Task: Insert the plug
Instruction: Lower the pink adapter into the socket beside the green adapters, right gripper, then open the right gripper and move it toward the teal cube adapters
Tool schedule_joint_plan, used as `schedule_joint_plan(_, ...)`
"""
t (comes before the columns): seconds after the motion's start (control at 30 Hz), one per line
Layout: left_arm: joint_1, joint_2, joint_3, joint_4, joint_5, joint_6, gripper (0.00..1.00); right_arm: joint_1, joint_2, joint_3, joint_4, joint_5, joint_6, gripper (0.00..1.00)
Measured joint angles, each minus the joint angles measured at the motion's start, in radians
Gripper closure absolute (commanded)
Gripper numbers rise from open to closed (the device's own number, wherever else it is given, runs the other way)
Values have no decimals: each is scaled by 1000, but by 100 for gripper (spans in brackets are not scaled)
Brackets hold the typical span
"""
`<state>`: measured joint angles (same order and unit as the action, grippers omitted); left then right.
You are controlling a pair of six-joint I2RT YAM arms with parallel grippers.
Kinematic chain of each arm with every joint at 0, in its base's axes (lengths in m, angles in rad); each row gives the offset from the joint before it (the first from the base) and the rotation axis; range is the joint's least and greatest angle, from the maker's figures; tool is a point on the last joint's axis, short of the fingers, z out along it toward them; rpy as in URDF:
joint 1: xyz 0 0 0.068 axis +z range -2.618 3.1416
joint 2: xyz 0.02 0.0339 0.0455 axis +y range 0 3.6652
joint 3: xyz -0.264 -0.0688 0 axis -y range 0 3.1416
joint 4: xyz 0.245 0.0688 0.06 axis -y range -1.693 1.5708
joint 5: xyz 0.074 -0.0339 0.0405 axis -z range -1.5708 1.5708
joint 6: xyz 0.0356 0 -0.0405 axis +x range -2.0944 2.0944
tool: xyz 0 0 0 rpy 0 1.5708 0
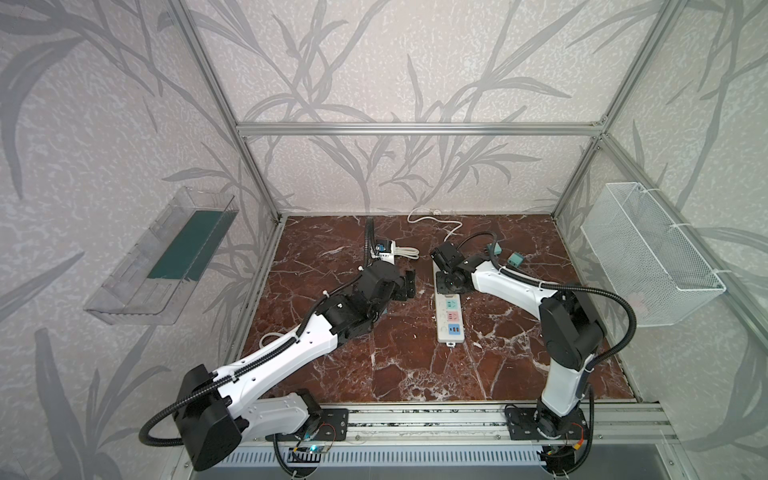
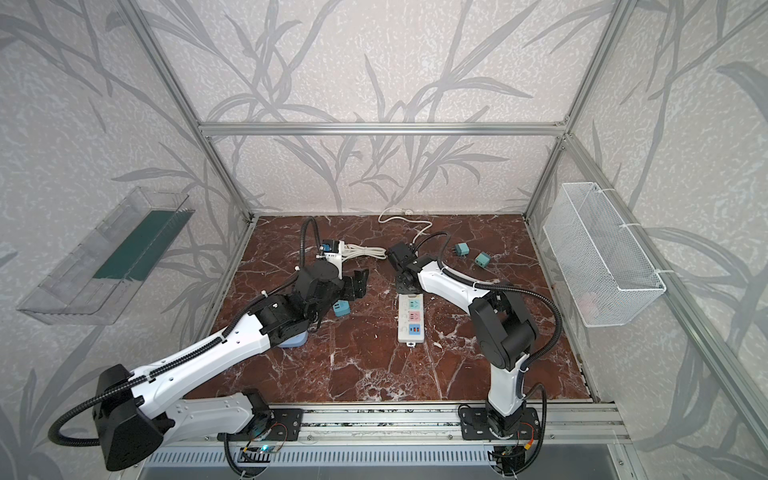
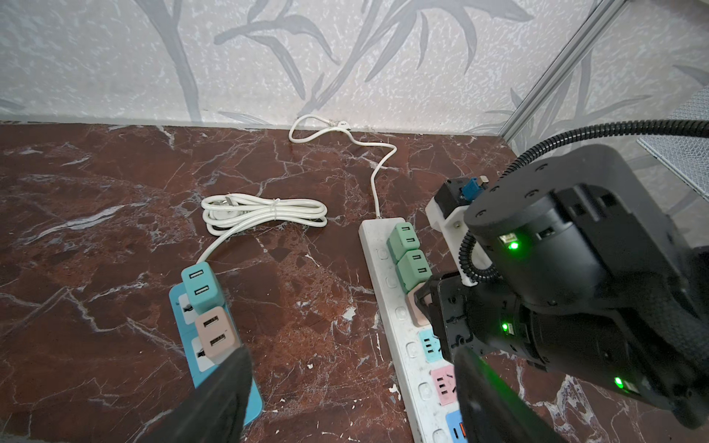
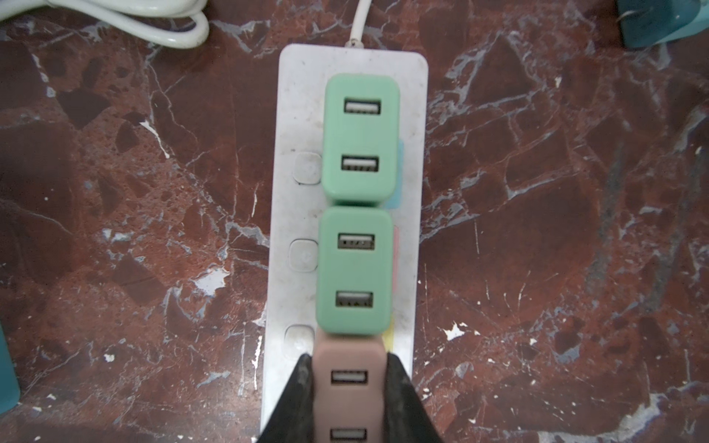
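Item under inspection: the pink plug (image 4: 347,387). It stands on the white power strip (image 4: 286,115) at the third socket position, with its USB face up. Its edge touches the nearer of two green plugs: the first green plug (image 4: 358,134) is at the cord end and the second green plug (image 4: 355,268) sits just beside it. Both green plugs look seated.

The right fingers (image 4: 403,401) are clenched on the pink plug, one on each long side, and they approach from above at a tilt. The views do not show whether the prongs are fully home, because the plug body hides its base.

The left fingers (image 3: 218,395) are released and spread wide, and they grasp nothing. They hang over the bare tabletop (image 3: 307,307) between the white strip and the blue power strip (image 3: 253,402). The blue strip carries a teal plug (image 3: 199,285) and a further pink one. A bundled cord (image 3: 264,211) lies beyond it. In a top view, one loose teal plug (image 2: 461,249) and another (image 2: 482,259) lie near the back, well apart from the strip.

Assessment: the insertion step is in hand, at or near seating. The next move is to release the plug. The plug should be kept square to the strip so it does not wedge against the neighbouring green plug. The grip should be released without dragging the plug upward. The strip is not braced, so it may shift or tip under an off-centre push.
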<state>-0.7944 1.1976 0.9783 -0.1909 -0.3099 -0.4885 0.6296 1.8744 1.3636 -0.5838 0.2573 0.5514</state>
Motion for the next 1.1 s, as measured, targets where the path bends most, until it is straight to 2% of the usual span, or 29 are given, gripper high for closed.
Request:
schedule_joint_plan(0.1,4,-1,-2,3,3,0,18,2,1,2,-3,4,9,90)
schedule_joint_plan(0.17,4,-2,-2,4,6,0,18,3,0,3,-5,4,14,80)
schedule_joint_plan(0.23,4,-3,-3,4,6,0,18,3,0,6,-9,3,18,75)
schedule_joint_plan(0.37,6,-5,-4,5,16,-1,18,1,0,12,-34,-13,23,56)
schedule_joint_plan(0.47,10,-9,-6,5,17,-1,18,-1,0,31,-94,-15,20,49)
schedule_joint_plan(0.77,15,-24,-14,17,19,-1,18,-26,-76,76,-116,5,-30,52)
schedule_joint_plan(1.1,18,-24,-14,20,23,-1,18,-62,-45,76,-118,-5,-66,55)
